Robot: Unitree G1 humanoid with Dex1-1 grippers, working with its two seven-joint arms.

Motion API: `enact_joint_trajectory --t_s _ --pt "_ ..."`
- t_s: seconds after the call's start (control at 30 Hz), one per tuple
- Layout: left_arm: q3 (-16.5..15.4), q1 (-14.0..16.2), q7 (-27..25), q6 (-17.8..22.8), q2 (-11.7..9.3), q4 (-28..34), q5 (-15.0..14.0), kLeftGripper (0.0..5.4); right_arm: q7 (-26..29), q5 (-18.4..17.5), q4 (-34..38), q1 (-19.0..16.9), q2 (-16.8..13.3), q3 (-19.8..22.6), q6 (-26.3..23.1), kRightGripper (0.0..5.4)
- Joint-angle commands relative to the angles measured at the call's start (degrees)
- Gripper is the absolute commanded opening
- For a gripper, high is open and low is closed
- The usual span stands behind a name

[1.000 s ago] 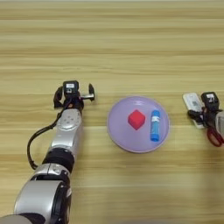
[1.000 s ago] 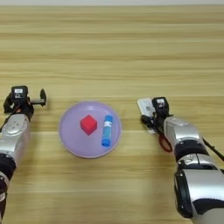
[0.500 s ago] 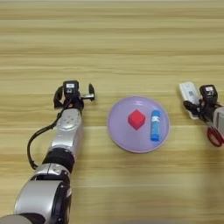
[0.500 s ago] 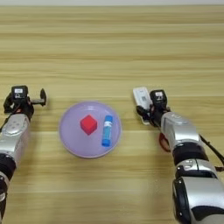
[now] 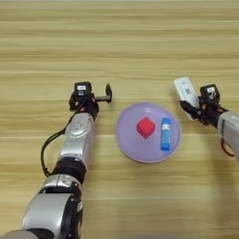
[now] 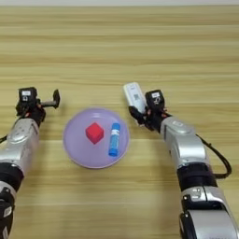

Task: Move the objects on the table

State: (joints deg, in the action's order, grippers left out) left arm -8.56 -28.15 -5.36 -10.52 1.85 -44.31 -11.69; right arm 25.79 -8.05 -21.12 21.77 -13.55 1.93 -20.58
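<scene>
Left eye view: the light wooden plank surface fills the frame; a round lilac plate at its middle carries a small red cube and a blue glue stick side by side. The left end effector rests left of the plate, fingers apart, holding nothing. Right eye view: the right end effector is closed on a white flat oblong device, just right of the plate.
</scene>
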Motion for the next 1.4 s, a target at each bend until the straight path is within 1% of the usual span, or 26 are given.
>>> enact_joint_trajectory --t_s 0.03,0.13,0.23,0.33,0.4,0.53,0.63,0.77,0.93,1.1,1.4 --pt "-1.7 0.9 -6.1 6.4 2.2 3.7 -6.3 5.40 0.9 -0.1 5.5 -2.4 0.9 -2.6 -1.7 2.88" --pt "-2.1 1.9 -11.0 14.0 3.7 7.0 -11.3 5.40 1.2 0.1 8.3 -3.8 1.4 -4.2 -1.8 2.88" --pt "-2.7 2.9 -13.4 20.3 5.1 10.3 -15.4 5.40 1.3 0.3 10.1 -4.7 1.7 -5.7 -1.9 2.88" --pt "-3.4 3.6 -14.7 26.8 5.8 12.6 -19.0 5.40 1.3 0.4 11.0 -5.3 1.9 -6.8 -1.6 2.88" --pt "-3.4 4.1 -15.4 29.9 6.3 14.2 -20.6 5.40 1.1 0.5 11.5 -5.6 2.1 -7.4 -1.5 2.88" --pt "-2.7 5.3 -17.0 34.4 6.8 17.6 -22.5 5.40 1.0 0.6 11.9 -5.8 2.2 -8.1 -1.4 2.88" --pt "-2.0 6.3 -18.0 36.5 7.3 20.1 -23.5 5.40 0.9 0.6 12.1 -6.0 2.3 -8.4 -1.4 2.88" --pt "-1.7 7.0 -18.6 39.0 7.6 21.9 -24.7 5.40 0.8 0.6 12.3 -6.1 2.4 -8.8 -1.3 2.88" --pt "-0.9 7.8 -19.3 41.1 7.9 23.8 -26.1 5.40 0.9 0.9 13.3 -6.7 2.6 -9.9 -1.0 2.88" --pt "-0.3 8.3 -19.3 41.7 8.1 24.4 -26.4 5.40 0.9 0.9 14.6 -7.3 2.9 -10.8 -1.2 2.88" --pt "0.4 8.3 -19.8 41.4 8.5 23.4 -26.1 5.40 1.2 0.3 18.8 -8.8 3.3 -11.9 -2.0 2.88"
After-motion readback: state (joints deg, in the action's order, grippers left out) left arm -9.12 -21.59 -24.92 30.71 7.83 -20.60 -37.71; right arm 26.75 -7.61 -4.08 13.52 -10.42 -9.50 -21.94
